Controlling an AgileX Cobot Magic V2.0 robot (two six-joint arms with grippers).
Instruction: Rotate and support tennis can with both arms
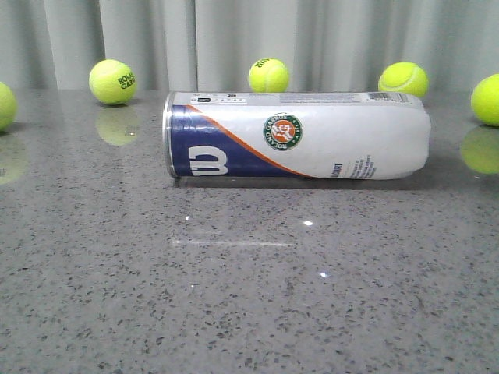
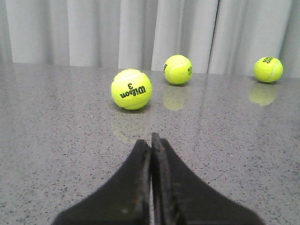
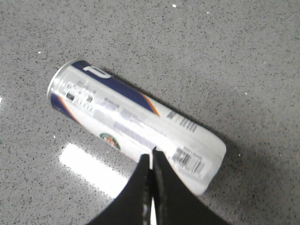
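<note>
Seeing the tennis can (image 1: 296, 135) lying on its side on the grey speckled table (image 1: 234, 304), silver rim toward my left arm's side, nothing touching it. Right gripper (image 3: 151, 157) hangs above the can's mid-body, fingers pressed together, holding nothing. Left gripper (image 2: 151, 140) is likewise pinched closed and empty, pointed past a Wilson tennis ball (image 2: 131, 89) with two more beyond it; no can in its view. Other balls sit behind the can near the curtain (image 1: 234, 39). My read: nothing started. Risk: the can is a smooth cylinder, so an off-centre push from one arm will roll it away toward those balls before the other arm braces it.
</note>
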